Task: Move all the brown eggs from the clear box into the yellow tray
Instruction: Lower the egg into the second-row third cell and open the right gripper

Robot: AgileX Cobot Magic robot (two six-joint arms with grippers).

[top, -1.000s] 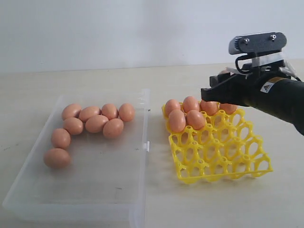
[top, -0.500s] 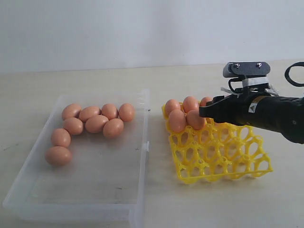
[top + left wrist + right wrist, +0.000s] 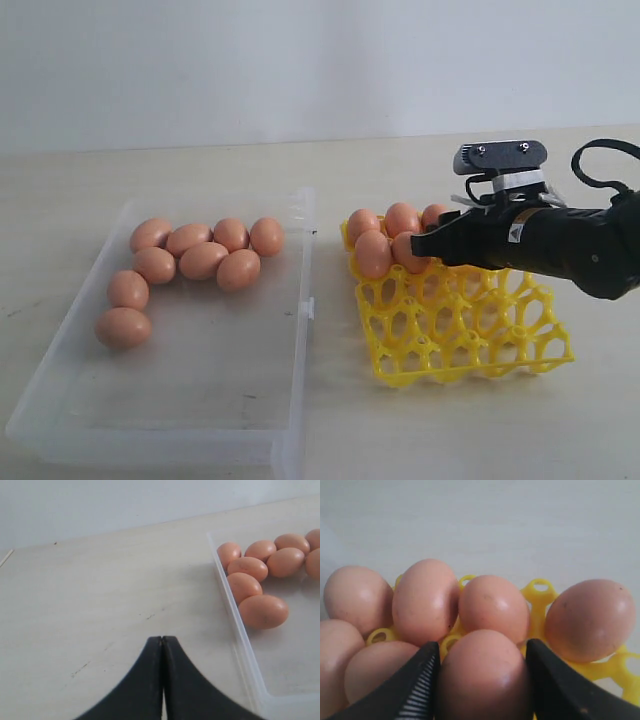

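Several brown eggs (image 3: 203,260) lie at the far left of the clear box (image 3: 200,400). The yellow tray (image 3: 470,350) carries a far row of eggs (image 3: 400,216) and two more (image 3: 372,255) in its second row. My right gripper (image 3: 425,248) reaches low over the tray from the right. Its fingers press both sides of a brown egg (image 3: 482,675) in the second row, just in front of the far-row eggs (image 3: 492,607). My left gripper (image 3: 162,639) is shut and empty over bare table beside the box wall (image 3: 240,640), near the boxed eggs (image 3: 263,611).
The beige table (image 3: 380,440) runs around both containers, with a pale wall behind. The tray's near rows (image 3: 450,330) are bare lattice with raised pegs. The near half of the clear box holds nothing. A small clip (image 3: 310,308) sits on the box's right wall.
My right gripper has come down and to the left, from above the tray's far right corner to low over its second row, carrying the egg. The left gripper's earlier state is not shown.
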